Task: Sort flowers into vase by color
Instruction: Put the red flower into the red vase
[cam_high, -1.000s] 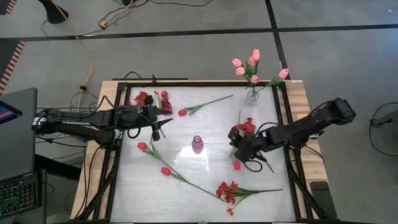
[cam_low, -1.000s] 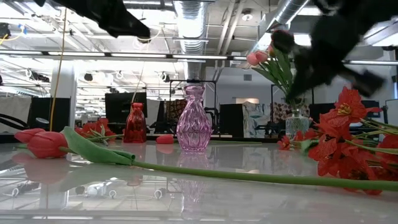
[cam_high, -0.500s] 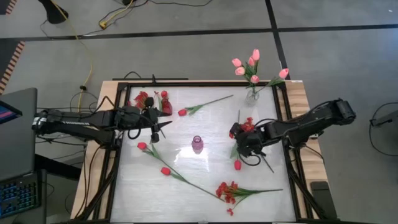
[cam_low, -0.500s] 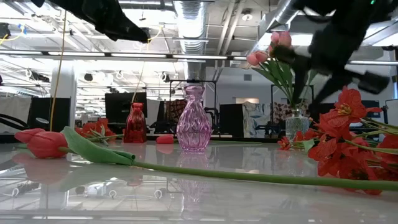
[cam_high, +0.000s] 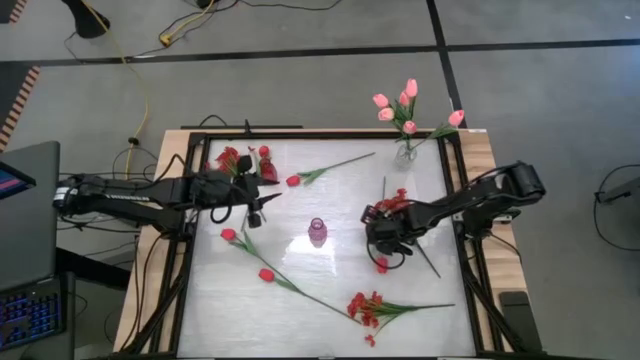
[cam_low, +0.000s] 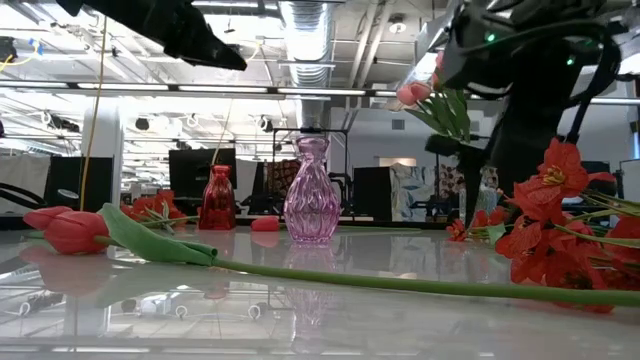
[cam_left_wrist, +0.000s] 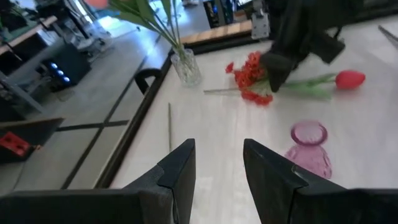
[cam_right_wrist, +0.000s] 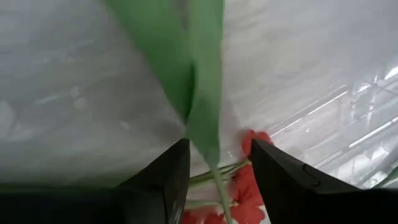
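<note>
The right end effector (cam_high: 378, 238) sits low at 3 o'clock on the surface (cam_high: 330, 290), fingers apart around a green stem (cam_right_wrist: 208, 118). The left end effector (cam_left_wrist: 217, 163) waits at 9 o'clock, part open and holding nothing.

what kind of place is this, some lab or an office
Most likely a robotics lab in an open office or workshop hall. Bare ceiling ducts run overhead, dark monitors line the back, and cables trail across the floor beside the framed table.

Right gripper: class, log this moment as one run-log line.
right gripper: open, low over red tulip stem | left gripper: open, empty, near red vase | pink vase: empty, upright
</note>
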